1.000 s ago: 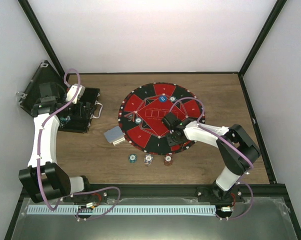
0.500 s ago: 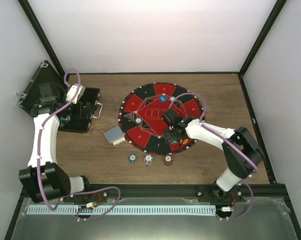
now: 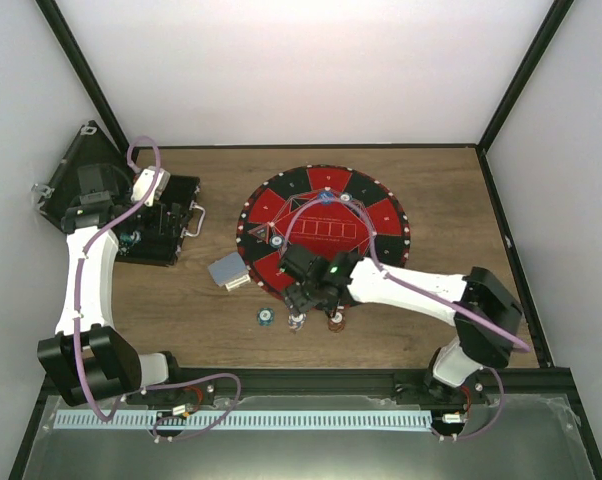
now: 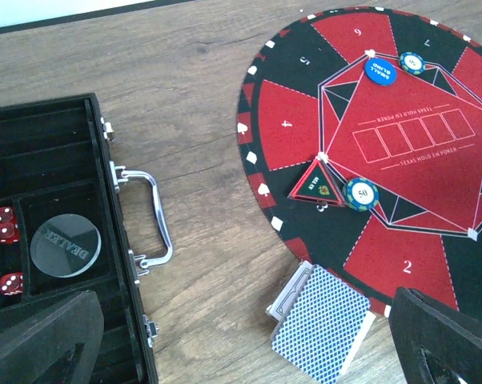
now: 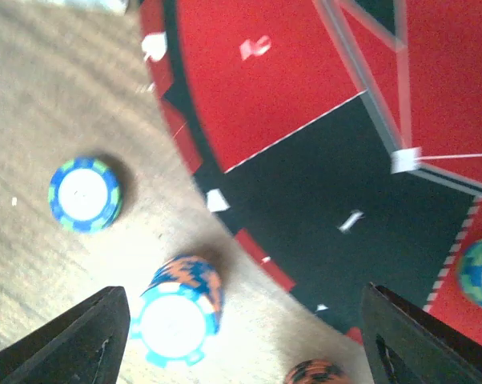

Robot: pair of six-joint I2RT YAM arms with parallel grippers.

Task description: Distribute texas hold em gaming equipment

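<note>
Wooden table (image 3: 461, 200) inside a white-walled enclosure, seen from above, with the round mat (image 3: 271, 208) taken as the dial. The open black case (image 3: 166, 235) lies at 9 o'clock, well apart from the mat, presumably as the supply. The left gripper (image 4: 241, 348) hangs over it with jaws fully spread and empty, judged to be waiting at the source. A deck of cards (image 3: 227, 271), backs up, rests at 8 o'clock against the mat's rim, undealt. Three chip stacks (image 3: 297, 320) stand in a row on bare wood just outside the rim at 6 to 7 o'clock, seemingly staged for distribution to the seats. The right gripper (image 3: 303, 296) hovers above that row. Its wrist view shows the jaws released and wide, straddling the cyan-and-orange stack (image 5: 179, 312) without touching it, a pose that would suit either a release or an approach. A single chip (image 4: 361, 193) beside the triangular marker (image 4: 315, 182), and a further chip (image 4: 412, 62) by the blue button (image 4: 379, 68), already occupy mat positions.
</note>
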